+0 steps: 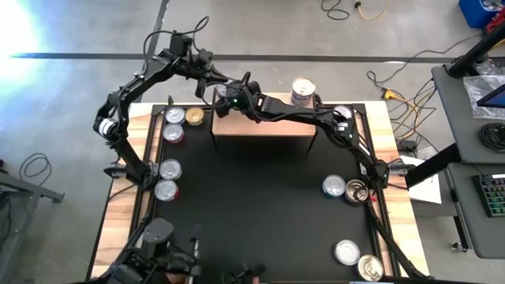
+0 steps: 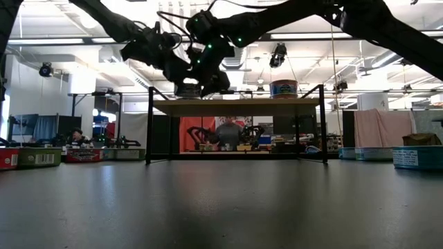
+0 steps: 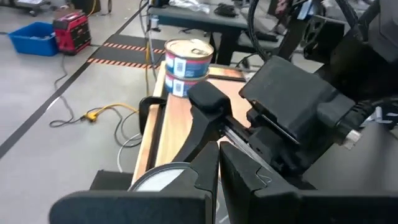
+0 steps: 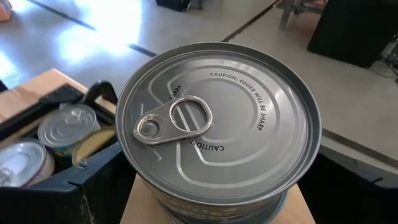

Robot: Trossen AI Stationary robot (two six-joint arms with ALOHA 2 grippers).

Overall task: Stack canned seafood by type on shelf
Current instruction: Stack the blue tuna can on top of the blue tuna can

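The shelf stands at the far middle of the black mat, with a stack of two blue-labelled cans on its right end. Both grippers meet over its left end. My right gripper has a silver-topped can with a pull tab between its fingers, just above the shelf's top. In the low view this can shows under the grippers. My left gripper is shut and empty, close beside the can's top. My right gripper holds the can by its side wall, coming nearly level from the table's right side. The can fills the right wrist view and hides the fingers. It stays upright, its bottom on or just over another can on the shelf. Whether my left gripper touches the can, I cannot tell.
Three cans lie on the mat left of the shelf, and two more at the left edge. Two cans sit at the right edge and two at the near right. The mat's middle is bare.
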